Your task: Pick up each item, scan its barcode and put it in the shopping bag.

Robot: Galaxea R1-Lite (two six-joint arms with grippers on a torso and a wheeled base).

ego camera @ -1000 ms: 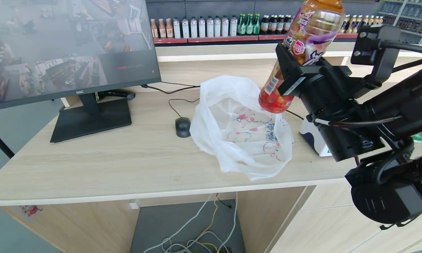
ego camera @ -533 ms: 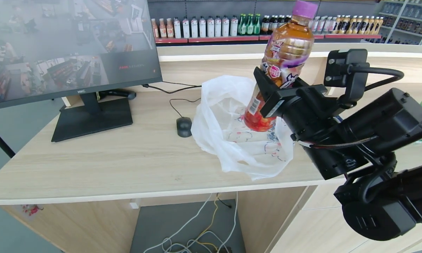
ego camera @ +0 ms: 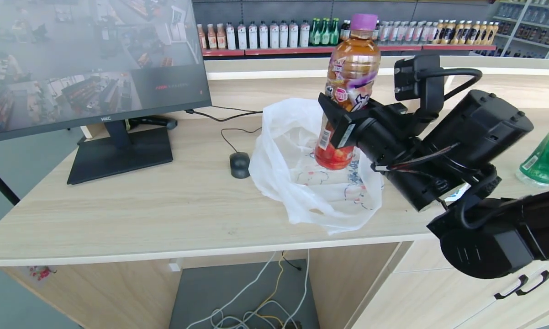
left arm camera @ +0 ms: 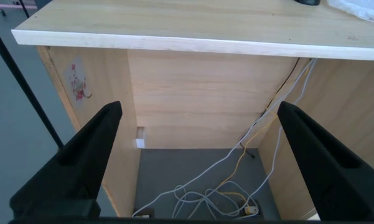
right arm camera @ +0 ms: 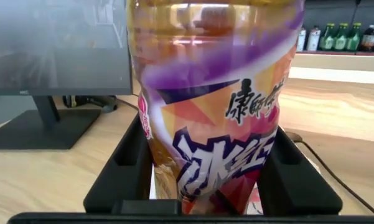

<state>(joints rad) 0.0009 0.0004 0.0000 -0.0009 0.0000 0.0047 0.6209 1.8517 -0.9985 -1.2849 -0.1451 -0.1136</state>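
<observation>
Our right gripper (ego camera: 347,114) clamps the bottle (ego camera: 351,82) upright over the bag (ego camera: 274,155) near the desk (ego camera: 165,214) front edge, not yet bagged. We judge the green bottle (ego camera: 546,155) at the right edge comes next. Our left gripper (left arm camera: 199,115) hangs with fingers spread.

Amber bottle (ego camera: 351,68) (purple cap), upright above white shopping bag (ego camera: 274,151), bag mouth open

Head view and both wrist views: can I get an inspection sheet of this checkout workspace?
Surface: wooden counter.
Job's things: tea bottle upright over the open shopping bag; green bottle at the counter's right end.
Clutter: monitor, mouse.
Grippers: right gripper, jaws shut on the tea bottle; left gripper, jaws open, low before the counter front.
Cables: mouse cable on the counter; loose wires on the floor below.
Surroundings: shelves of bottles behind.
</observation>
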